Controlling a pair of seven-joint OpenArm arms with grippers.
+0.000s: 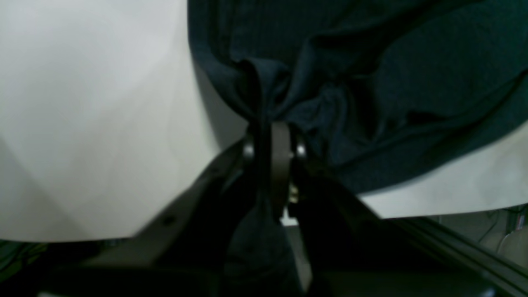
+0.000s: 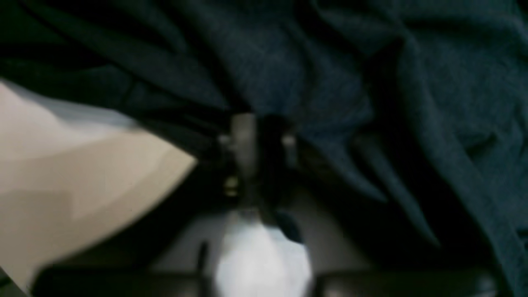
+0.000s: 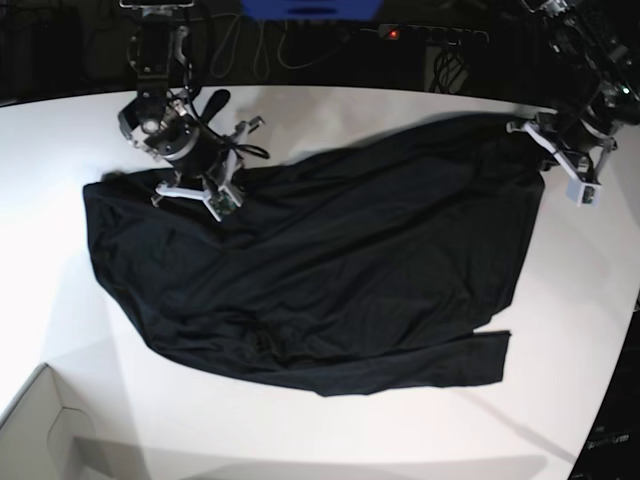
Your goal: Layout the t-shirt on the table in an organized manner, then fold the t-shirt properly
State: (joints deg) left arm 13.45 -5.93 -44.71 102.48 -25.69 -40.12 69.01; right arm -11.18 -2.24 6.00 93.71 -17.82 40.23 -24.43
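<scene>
The black t-shirt (image 3: 320, 270) lies spread and wrinkled across the white table (image 3: 400, 430), with one sleeve end pointing to the front right. In the base view my left gripper (image 3: 553, 150) is at the cloth's far right corner. The left wrist view shows this gripper (image 1: 270, 128) shut on a bunched fold of the t-shirt (image 1: 412, 82), lifted a little off the table (image 1: 82, 123). My right gripper (image 3: 196, 192) is at the cloth's far left edge. In the blurred right wrist view its fingers (image 2: 244, 128) stand together, with dark t-shirt (image 2: 309, 74) gathered at their tips.
A white box corner (image 3: 40, 430) sits at the front left. Cables and a power strip (image 3: 430, 35) run behind the table's far edge. The table's curved edge runs close behind my left gripper on the right.
</scene>
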